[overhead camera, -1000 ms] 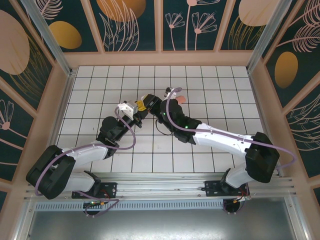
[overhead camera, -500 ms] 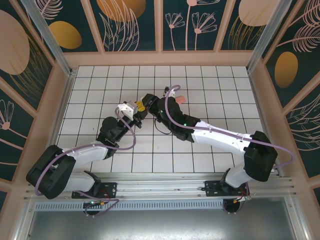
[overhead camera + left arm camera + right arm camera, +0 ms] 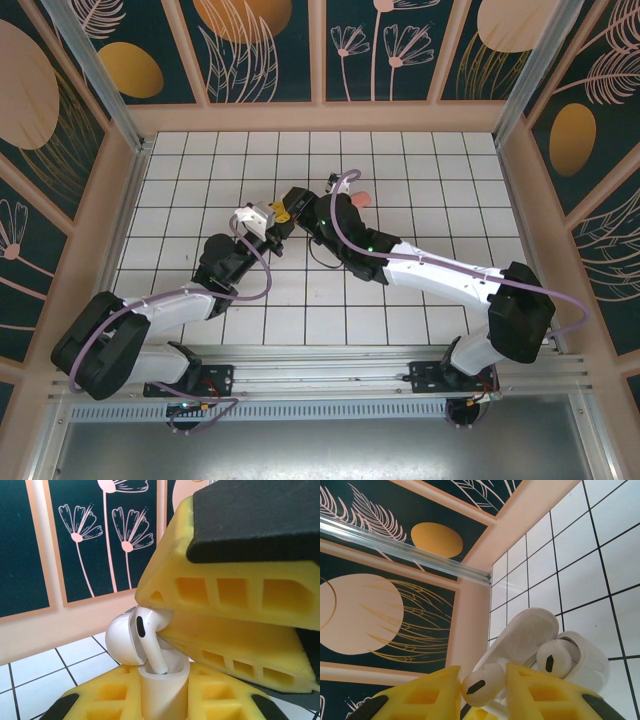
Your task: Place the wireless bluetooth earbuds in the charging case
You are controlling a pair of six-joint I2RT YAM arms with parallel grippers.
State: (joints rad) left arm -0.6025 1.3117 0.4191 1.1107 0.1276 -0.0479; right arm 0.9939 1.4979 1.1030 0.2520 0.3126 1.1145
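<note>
White earbud (image 3: 125, 635) is sitting pinched in my right claw (image 3: 482, 692), which is guiding it stem-down into the charging case (image 3: 162, 685) just below; my left claw (image 3: 162, 705) is clamping that case steady.

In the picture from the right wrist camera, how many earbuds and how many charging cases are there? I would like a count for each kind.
White earbuds: 2
White charging case: 1
Total: 3

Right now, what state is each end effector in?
Left end effector: closed on white plastic charging case.
Right end effector: around small white earbud, grip cannot be told.
</note>
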